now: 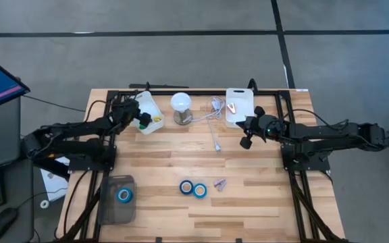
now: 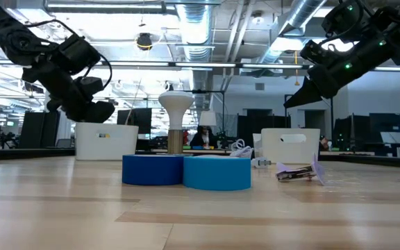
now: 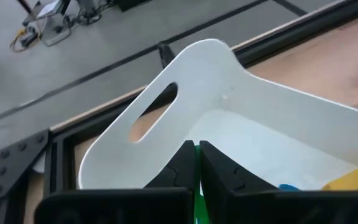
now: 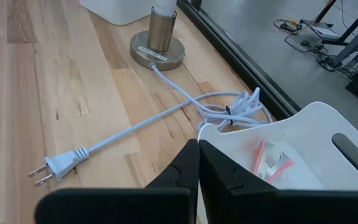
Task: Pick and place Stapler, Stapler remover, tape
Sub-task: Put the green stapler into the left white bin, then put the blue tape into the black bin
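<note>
Wooden bench (image 1: 248,202) carries two tape rolls (image 1: 193,188) mid-front, a third in the dark tray (image 1: 107,206), apparently sorted. Left claw (image 1: 142,119) hangs clenched over its white bin (image 1: 155,108); right claw (image 1: 246,142), clenched and empty, hovers beside another bin (image 1: 238,98).

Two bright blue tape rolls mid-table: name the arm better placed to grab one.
Probably right. The right gripper, shut, hangs somewhat nearer the two bright blue tape rolls; the left gripper, shut, sits over the white bin.
</note>
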You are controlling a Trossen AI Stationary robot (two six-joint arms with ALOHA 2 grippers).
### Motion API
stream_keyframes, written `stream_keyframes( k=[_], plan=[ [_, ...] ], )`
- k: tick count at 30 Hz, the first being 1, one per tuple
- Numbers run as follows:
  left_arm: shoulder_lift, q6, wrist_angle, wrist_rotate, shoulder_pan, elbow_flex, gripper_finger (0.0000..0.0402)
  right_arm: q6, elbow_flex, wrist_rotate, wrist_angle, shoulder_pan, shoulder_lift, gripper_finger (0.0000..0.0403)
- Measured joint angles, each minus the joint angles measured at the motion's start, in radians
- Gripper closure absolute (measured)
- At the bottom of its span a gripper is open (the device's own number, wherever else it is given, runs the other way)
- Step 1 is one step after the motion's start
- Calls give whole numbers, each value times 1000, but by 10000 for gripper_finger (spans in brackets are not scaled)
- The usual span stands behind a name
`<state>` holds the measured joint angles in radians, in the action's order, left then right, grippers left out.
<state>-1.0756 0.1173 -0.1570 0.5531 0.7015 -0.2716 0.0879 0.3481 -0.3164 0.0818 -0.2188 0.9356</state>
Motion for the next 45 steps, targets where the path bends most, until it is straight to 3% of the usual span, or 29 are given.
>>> stream_keyframes(
  k=[13,19,22,35,41,45],
  plan=[
    [0,35,-48,-16,7,6,339,0,0,0,0,0,0,403],
    [0,-20,-206,-303,-32,6,362,0,0,0,0,0,0,403],
    [1,-81,-244,-346,-118,0,393,0,0,0,0,0,0,403],
    [1,-134,-237,-337,-590,-36,400,-2,0,0,0,0,0,403],
    [0,-77,-70,-130,-785,-156,400,-2,0,0,6,0,0,403],
    [-41,-74,90,-60,-834,-313,400,-3,0,0,8,0,0,403]
  ],
)
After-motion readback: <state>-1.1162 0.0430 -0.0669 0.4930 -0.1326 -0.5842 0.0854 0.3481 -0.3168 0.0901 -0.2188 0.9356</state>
